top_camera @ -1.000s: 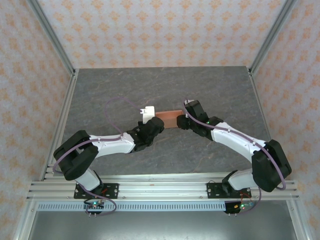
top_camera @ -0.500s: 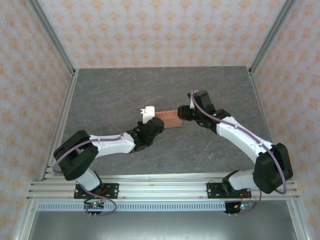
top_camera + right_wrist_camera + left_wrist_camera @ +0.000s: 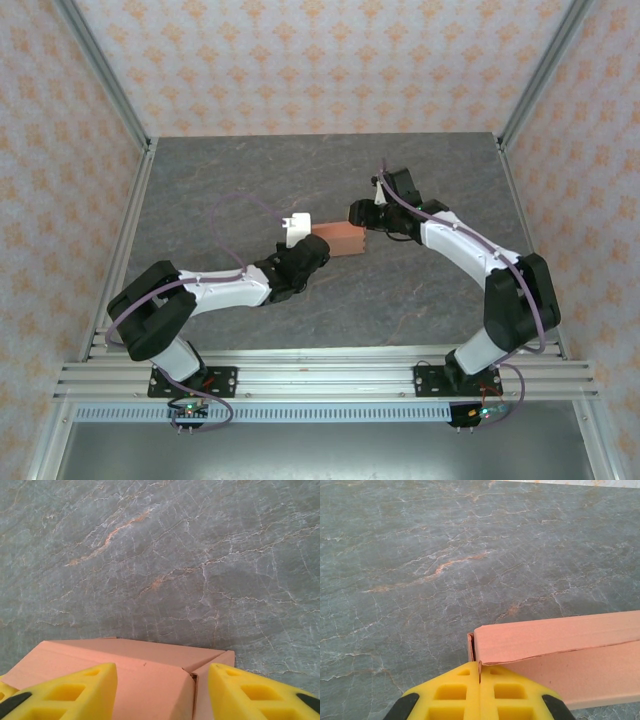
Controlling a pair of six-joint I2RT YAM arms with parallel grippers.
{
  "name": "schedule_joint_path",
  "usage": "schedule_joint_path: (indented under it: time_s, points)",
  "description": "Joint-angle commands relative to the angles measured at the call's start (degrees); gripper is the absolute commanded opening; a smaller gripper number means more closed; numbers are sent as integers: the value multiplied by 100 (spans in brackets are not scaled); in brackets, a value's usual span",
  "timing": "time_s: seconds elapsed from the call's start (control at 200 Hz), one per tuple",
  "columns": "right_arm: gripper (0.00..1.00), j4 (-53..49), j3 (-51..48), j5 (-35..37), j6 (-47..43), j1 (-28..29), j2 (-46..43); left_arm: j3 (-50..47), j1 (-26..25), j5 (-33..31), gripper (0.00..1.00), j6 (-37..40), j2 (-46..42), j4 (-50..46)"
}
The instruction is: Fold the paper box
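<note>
Box position: the paper box is held up by the left gripper above the middle of the table top, long side running left to right, with one gripper at each end.
Left gripper: the left gripper is set at the box's left end. Its yellow fingers are pressed together, and a thin edge of card at the box's corner is pinched between them.
Right gripper: the right gripper is held over the box's right end. Its jaws are spread, one finger seen over the box's top face and the other out past the corner. Whether either finger touches the card cannot be told.
Box material: thin salmon-orange card, matte and smooth, is folded into a long, flat rectangular shape with sharp edges.
Box seams: in the left wrist view a top flap is seen lying slightly raised along its free edge. In the right wrist view a narrow gap is left where two panels meet at the end corner.
Table surface: grey stone-patterned sheet is crossed by pale veins and a few rust-coloured streaks.
Finger pads: yellow moulded blocks are marked with square recesses.
Top view adds: both arms are seen angled inward towards the box, and purple cables are run along them.
</note>
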Motion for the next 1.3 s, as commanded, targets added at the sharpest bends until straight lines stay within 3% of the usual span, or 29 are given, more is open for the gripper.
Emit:
schedule_joint_path:
  time_s: [0.0,0.43,0.836,1.296]
  points:
    - [47,191,-175,-120,212,-21,-68,-45,-64,-110,0,126,28,-764]
    - [41,829,-1088,-55,618,-23,-370,37,-160,-137,1,108,1,-911]
    - [38,1033,-1346,15,703,-25,-312,-71,-166,54,29,51,-417,-1148]
    - [34,1189,-1510,291,822,175,-390,-224,-165,515,44,47,-1023,-1223]
